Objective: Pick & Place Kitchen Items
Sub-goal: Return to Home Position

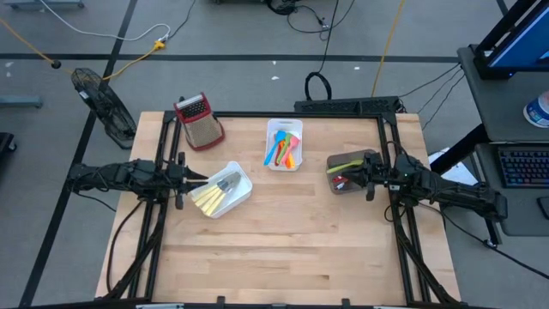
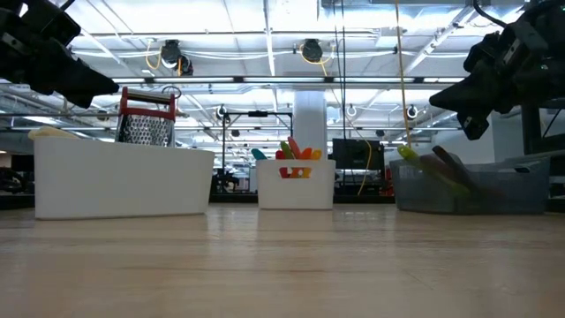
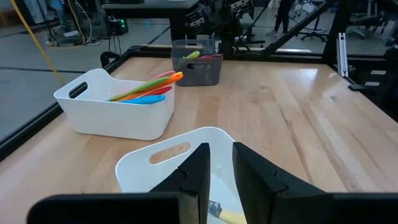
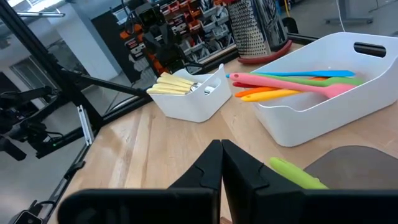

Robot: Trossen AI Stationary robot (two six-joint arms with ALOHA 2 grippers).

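A white bin [image 1: 230, 192] at the left holds cutlery with yellow handles [image 4: 176, 85]. A second white bin [image 1: 284, 144] at the far middle holds red, orange, green, blue and pink utensils [image 3: 146, 92]. A grey bin [image 1: 347, 170] at the right holds a green utensil [image 4: 297, 173] and a red one. My left gripper [image 3: 221, 149] hovers over the near-left bin's edge, slightly open and empty. My right gripper [image 4: 219, 149] hovers by the grey bin's edge, shut and empty. In the low view both grippers, the left [image 2: 62, 62] and the right [image 2: 485, 84], are well above the bins.
A metal box grater [image 1: 199, 120] with a red top stands at the far left of the table. The wooden table [image 1: 283, 249] stretches bare toward its near edge. A black frame rail [image 1: 292, 114] runs along the far side, and dark arm mounts stand at both sides.
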